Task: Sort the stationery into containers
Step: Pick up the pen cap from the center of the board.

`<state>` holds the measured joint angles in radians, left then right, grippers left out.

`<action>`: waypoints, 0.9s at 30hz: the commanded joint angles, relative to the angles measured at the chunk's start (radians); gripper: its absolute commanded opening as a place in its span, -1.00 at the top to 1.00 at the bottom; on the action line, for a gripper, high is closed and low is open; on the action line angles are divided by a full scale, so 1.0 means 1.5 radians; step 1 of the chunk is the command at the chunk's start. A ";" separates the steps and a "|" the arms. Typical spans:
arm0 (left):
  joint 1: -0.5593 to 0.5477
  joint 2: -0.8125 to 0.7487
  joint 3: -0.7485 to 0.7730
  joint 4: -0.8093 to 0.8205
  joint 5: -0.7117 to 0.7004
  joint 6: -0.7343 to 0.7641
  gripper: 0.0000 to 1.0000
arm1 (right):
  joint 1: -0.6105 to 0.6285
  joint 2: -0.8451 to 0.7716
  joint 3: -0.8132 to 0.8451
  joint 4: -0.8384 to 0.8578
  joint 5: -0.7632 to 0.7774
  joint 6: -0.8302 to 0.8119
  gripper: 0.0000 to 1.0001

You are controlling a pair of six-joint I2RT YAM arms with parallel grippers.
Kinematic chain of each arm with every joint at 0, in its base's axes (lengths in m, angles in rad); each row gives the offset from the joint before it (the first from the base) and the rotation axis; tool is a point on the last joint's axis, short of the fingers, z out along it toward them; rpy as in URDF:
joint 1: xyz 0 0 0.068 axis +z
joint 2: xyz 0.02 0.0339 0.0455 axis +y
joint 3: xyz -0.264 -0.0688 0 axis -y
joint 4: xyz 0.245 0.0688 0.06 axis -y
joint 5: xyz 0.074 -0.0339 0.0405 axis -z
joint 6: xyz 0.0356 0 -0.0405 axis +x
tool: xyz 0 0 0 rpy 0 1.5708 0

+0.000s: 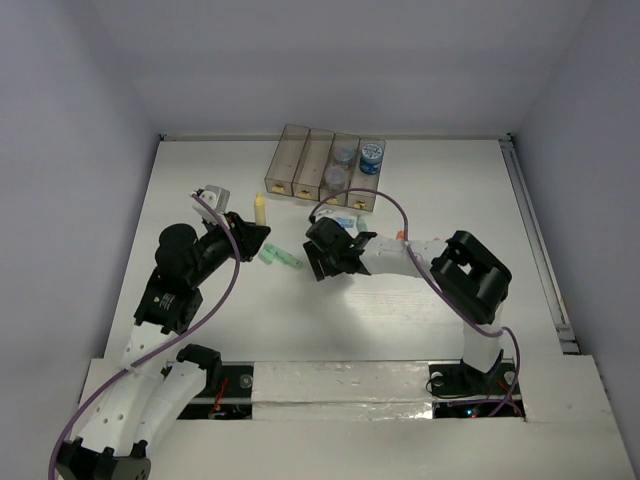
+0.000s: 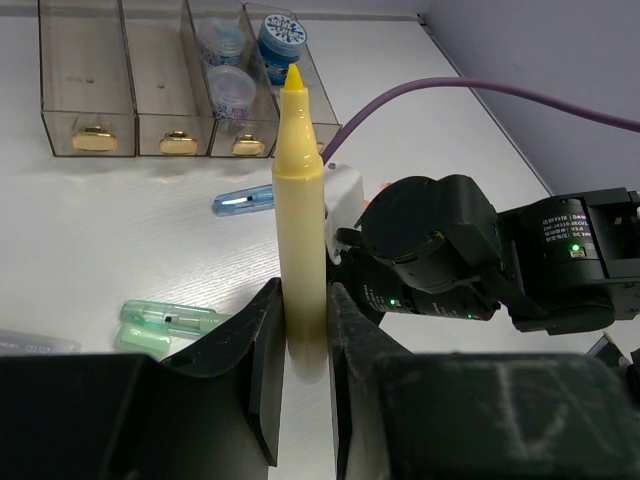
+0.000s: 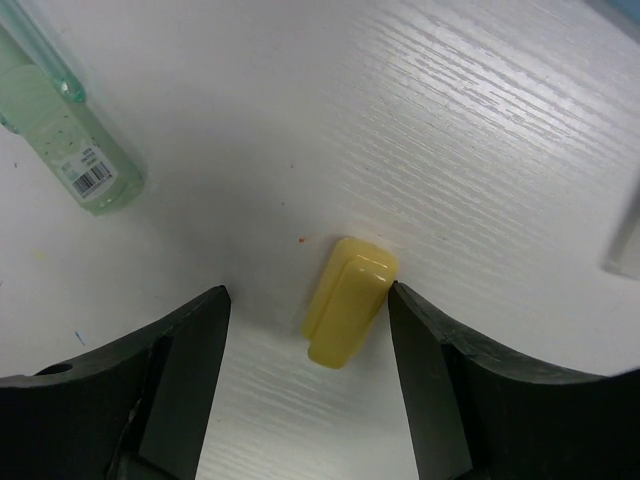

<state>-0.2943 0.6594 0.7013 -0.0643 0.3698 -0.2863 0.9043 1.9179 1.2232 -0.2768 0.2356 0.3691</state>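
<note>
Pointing at the bins (image 2: 160, 110), yellow marker (image 2: 300, 220) stands clamped in left jaws; right jaws gape.

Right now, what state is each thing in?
left gripper: shut on yellow marker
yellow marker: held at one end, pointed tip free
right gripper: open, straddling yellow cap
yellow cap: lying flat, untouched
green markers: loose on table
blue marker: loose on table
two left bins: empty
third bin: holds two rolls
fourth bin: holds blue roll

Small yellow cap (image 3: 348, 312) on the table (image 3: 450, 120) between spread jaws
</note>
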 commanded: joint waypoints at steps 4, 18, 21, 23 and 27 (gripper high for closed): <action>0.003 -0.010 0.019 0.029 0.008 -0.001 1.00 | -0.003 0.043 0.012 -0.045 0.027 -0.001 -0.26; 0.003 -0.011 0.017 0.030 0.007 -0.003 1.00 | -0.003 0.062 0.034 -0.061 0.068 0.016 0.40; 0.003 -0.009 0.017 0.031 0.010 -0.003 1.00 | -0.010 0.054 0.032 -0.056 0.074 0.019 0.66; 0.003 -0.007 0.015 0.034 0.015 -0.006 1.00 | -0.018 0.026 0.033 -0.042 0.079 0.019 0.75; 0.003 0.001 0.014 0.038 0.029 -0.009 1.00 | -0.040 -0.047 0.047 0.006 0.077 0.023 0.85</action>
<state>-0.2939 0.6590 0.7013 -0.0639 0.3817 -0.2901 0.8806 1.9427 1.2778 -0.3035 0.3176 0.3923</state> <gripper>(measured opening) 0.143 0.342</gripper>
